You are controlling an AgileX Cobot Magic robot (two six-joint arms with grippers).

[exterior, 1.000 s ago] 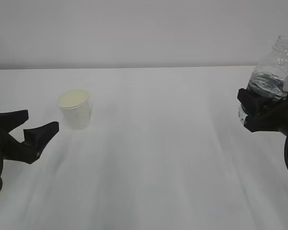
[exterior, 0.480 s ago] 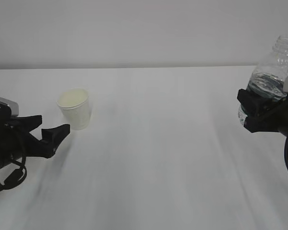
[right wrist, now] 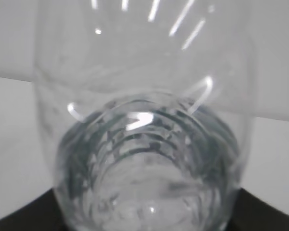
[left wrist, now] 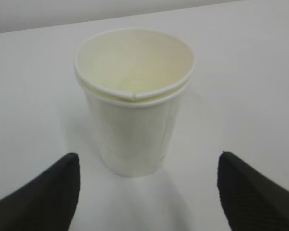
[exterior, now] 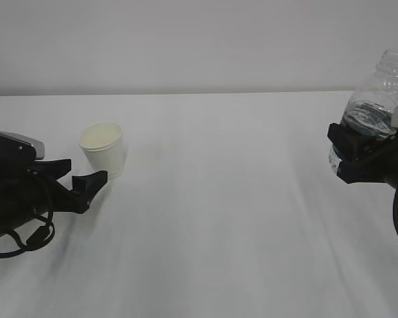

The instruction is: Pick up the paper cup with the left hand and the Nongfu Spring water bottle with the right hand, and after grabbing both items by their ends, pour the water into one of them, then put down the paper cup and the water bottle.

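The bottle is already in hand; the cup pickup is under way. The left hand has its jaws spread wide and empty, one finger tip just beside the paper cup, which stands upright near the table's left edge. The right hand has its jaws clamped on the lower body of the water bottle, raised at the right edge.

Next, judging from this, the wide jaws should slip around the cup and close gently: thin tapered paper with a rolled rim crushes easily. The bottle is clear ribbed plastic, uncapped, with water inside.
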